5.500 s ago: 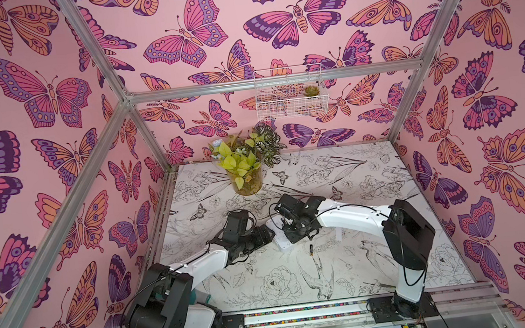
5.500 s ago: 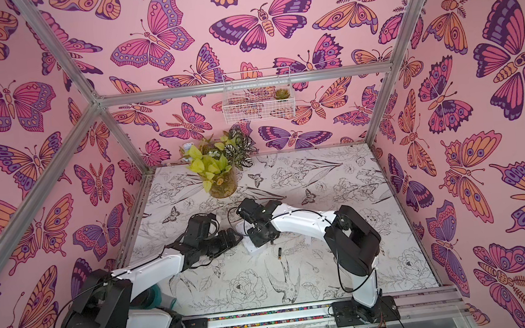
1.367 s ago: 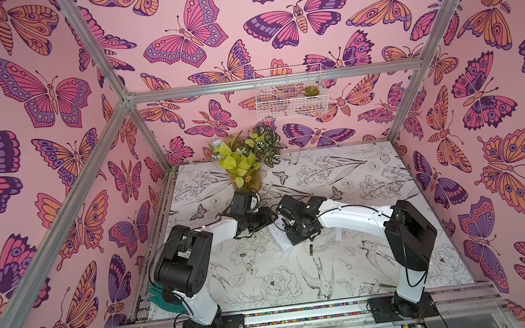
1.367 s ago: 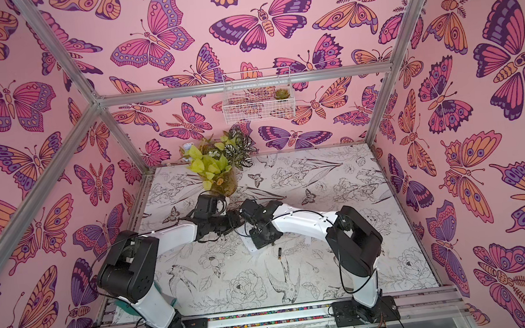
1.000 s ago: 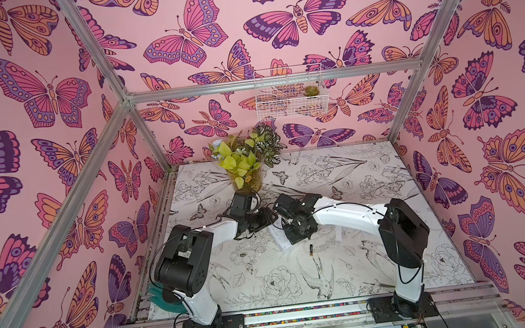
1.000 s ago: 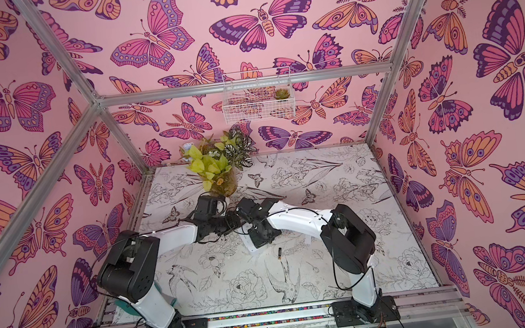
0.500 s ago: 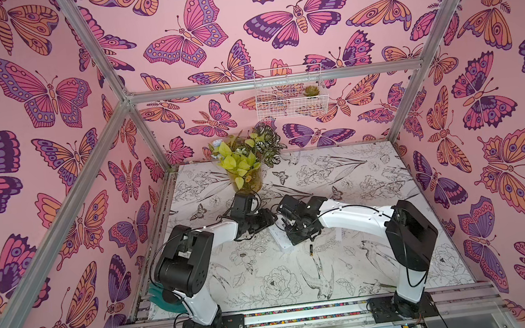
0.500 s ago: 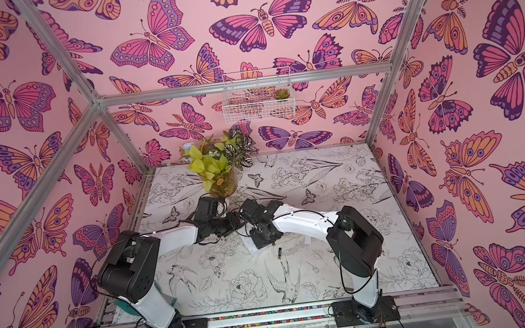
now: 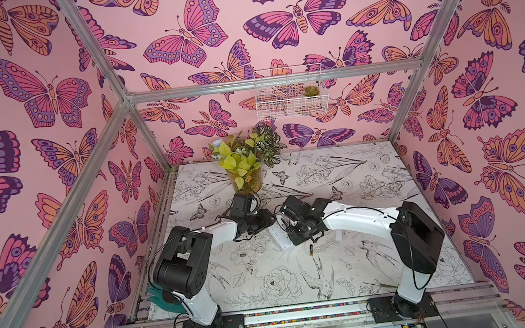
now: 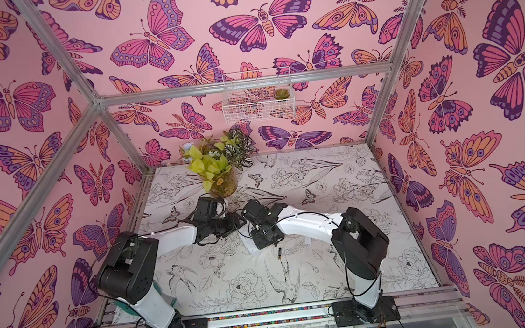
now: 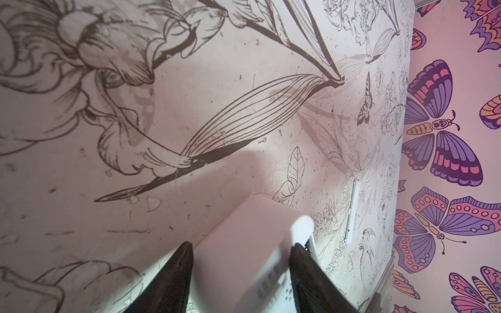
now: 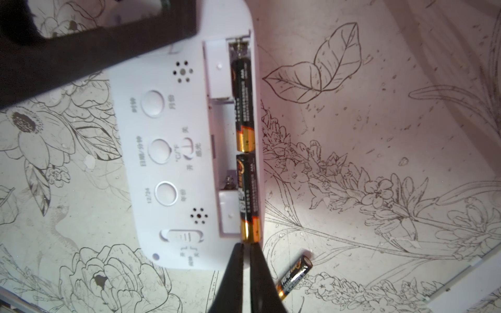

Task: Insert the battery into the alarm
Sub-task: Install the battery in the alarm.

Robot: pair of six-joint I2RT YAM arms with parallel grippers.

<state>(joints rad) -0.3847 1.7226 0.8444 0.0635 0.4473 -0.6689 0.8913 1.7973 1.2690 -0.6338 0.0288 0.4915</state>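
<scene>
**Q:** Why does the alarm (image 12: 168, 135) lie back-up at centre frame?

**A:** The left gripper (image 11: 238, 273) is part open around one end of its body. The alarm lies on the table (image 12: 379, 108) with the open battery slot facing upward.

**Q:** And the right gripper (image 12: 245, 245)?

**A:** Its jaws are all but closed and hold nothing. The tips meet the gold end of the lower battery (image 12: 248, 200), which appears not fully seated. The upper battery (image 12: 242, 103) lies in the slot.

**Q:** What room is there to move?

**A:** Bare table lies right of the alarm's slot edge. A loose battery (image 12: 294, 276) lies near the tips at lower centre, and the left gripper's black finger crowds the upper left.
</scene>
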